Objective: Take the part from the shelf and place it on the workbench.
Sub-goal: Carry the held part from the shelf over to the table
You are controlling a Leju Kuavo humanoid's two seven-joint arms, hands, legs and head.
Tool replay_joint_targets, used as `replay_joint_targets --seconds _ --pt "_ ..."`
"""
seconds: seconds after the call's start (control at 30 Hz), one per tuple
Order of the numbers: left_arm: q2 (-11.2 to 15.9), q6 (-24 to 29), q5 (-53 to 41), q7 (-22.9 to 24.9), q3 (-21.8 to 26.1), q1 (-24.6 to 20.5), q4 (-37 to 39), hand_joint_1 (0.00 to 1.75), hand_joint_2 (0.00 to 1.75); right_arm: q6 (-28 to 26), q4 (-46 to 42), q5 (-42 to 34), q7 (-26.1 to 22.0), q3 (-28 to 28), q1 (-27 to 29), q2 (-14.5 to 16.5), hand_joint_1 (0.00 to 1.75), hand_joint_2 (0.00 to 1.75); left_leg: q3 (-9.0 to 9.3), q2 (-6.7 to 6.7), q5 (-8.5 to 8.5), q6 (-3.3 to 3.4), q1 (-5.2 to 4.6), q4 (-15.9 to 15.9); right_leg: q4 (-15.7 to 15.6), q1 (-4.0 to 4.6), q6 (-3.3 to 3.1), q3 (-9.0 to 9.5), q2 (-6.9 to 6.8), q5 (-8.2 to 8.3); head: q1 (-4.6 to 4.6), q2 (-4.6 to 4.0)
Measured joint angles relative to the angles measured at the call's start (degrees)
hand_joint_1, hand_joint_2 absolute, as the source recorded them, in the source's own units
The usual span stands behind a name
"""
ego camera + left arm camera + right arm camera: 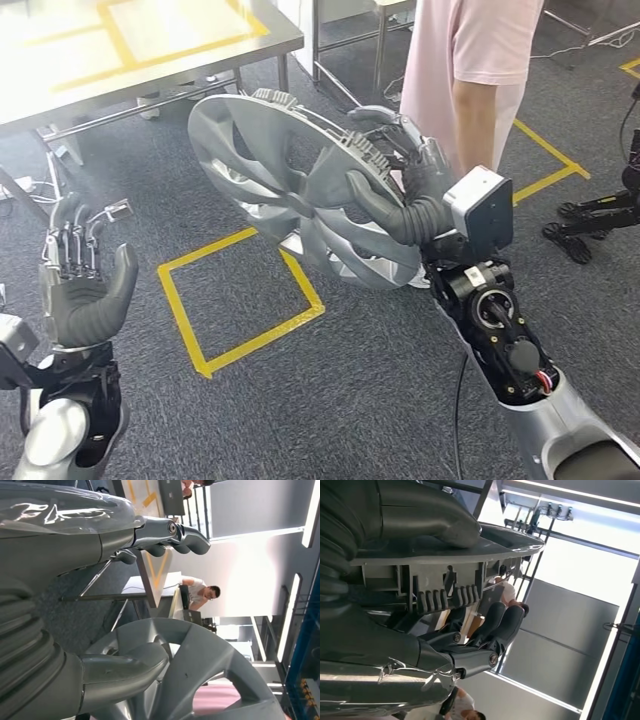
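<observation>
The part is a large silver wheel cover (pixel 302 190) with broad spokes, held tilted in the air in the head view. My right hand (pixel 407 185) grips its rim, thumb across the front face and fingers behind the ribbed edge. In the right wrist view the thumb (pixel 429 522) lies on the cover's rim (pixel 444 555) and the fingers (pixel 490 630) curl under it. My left hand (pixel 83 285) stands apart at the lower left, palm up, fingers spread, holding nothing. In the left wrist view the left hand's fingers (pixel 173 532) are seen with the wheel cover (pixel 200 670) beyond them. The steel workbench (pixel 143 55) stands at the upper left.
A person in a pink shirt (pixel 468 50) stands just behind the wheel cover. Yellow tape squares (pixel 241 300) mark the grey carpet. Another table's legs (pixel 355 40) stand at the back. Dark equipment (pixel 604 210) lies on the floor at far right.
</observation>
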Motion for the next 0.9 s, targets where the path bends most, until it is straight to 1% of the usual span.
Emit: replay_joint_targets --seconds 0.1,0.37,0.57,0.73,0.9 --pt "0.02 0.22 -0.02 -0.06 0.01 0.02 0.01 0.0 1.75 0.03 0.09 -0.04 -0.09 0.05 -0.04 0.0 1.75 1.75 -0.26 0.0 0.11 0.2 0.06 0.0 -0.44 0.04 0.27 0.12 0.0 -0.03 -0.48 0.0" --pt "0.14 0.71 -0.49 -0.09 0.02 0.1 -0.02 0.0 1.75 0.32 0.46 -0.04 -0.55 0.11 -0.08 0.01 1.75 1.75 0.05 0.01 0.31 -0.34 0.26 -0.57 -0.43 0.23 -0.08 0.14 0.04 -0.08 -1.43 0.0" --pt "0.19 0.73 -0.49 -0.05 0.02 0.22 -0.12 0.0 1.75 0.38 0.46 -0.02 -0.56 0.1 -0.08 0.01 1.75 1.75 0.07 0.01 0.27 -0.58 0.37 -0.59 -0.42 0.25 -0.13 0.15 0.04 -0.1 -1.89 0.0" --pt "0.22 0.73 -0.46 0.32 0.02 0.25 -0.41 0.0 1.75 0.38 0.45 0.29 -0.27 0.1 -0.07 0.02 1.75 1.75 0.06 0.01 0.25 -0.56 0.33 -0.55 -0.49 0.22 -0.11 0.19 0.03 -0.1 -2.11 0.0" --pt "0.26 0.73 -0.36 0.56 0.02 0.27 -0.54 0.0 1.75 0.36 0.33 1.03 0.27 0.1 0.0 0.01 1.75 1.75 0.0 0.01 -0.07 -0.13 -0.03 -0.16 -0.63 -0.05 0.16 0.37 0.01 -0.18 -2.35 0.0"
